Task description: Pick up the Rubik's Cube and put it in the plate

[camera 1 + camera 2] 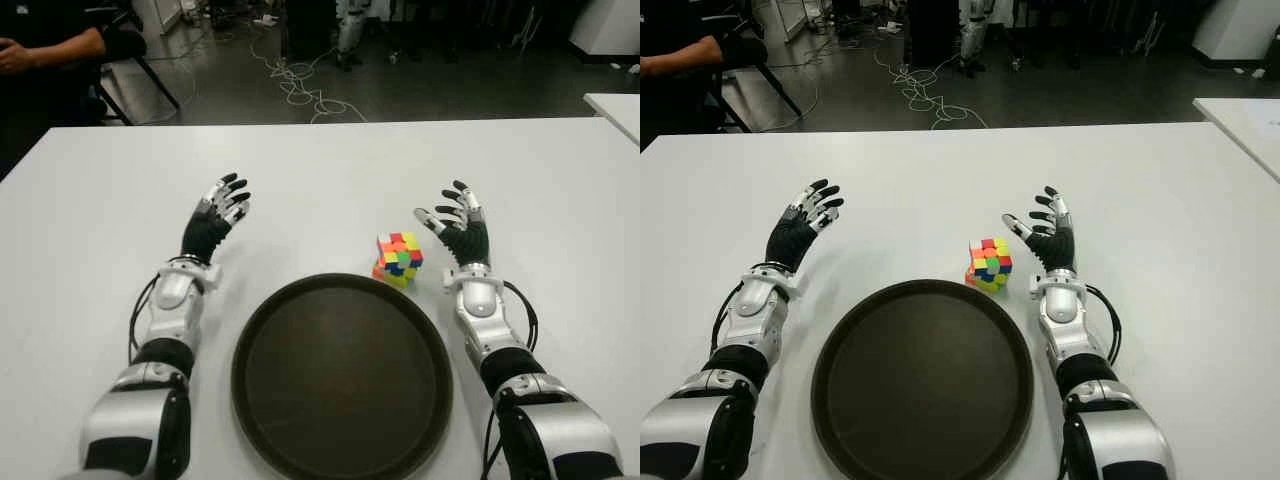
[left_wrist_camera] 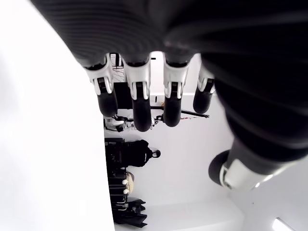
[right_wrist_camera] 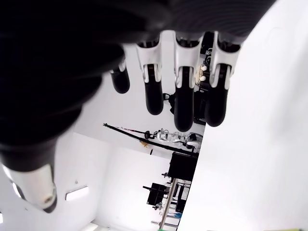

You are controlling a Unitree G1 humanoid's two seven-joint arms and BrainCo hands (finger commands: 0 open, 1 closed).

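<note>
A multicoloured Rubik's Cube [image 1: 398, 259] sits on the white table [image 1: 320, 170], just beyond the far right rim of a round dark brown plate [image 1: 342, 372]. My right hand [image 1: 455, 222] is a little to the right of the cube, palm turned toward it, fingers spread and holding nothing. My left hand [image 1: 217, 215] shows to the left of the plate's far edge, fingers spread and empty. In both wrist views the fingers [image 3: 183, 103] are extended with nothing between them.
A second white table's corner [image 1: 615, 105] shows at the far right. A seated person's arm [image 1: 50, 48] and a chair are beyond the table's far left corner. Cables lie on the dark floor behind.
</note>
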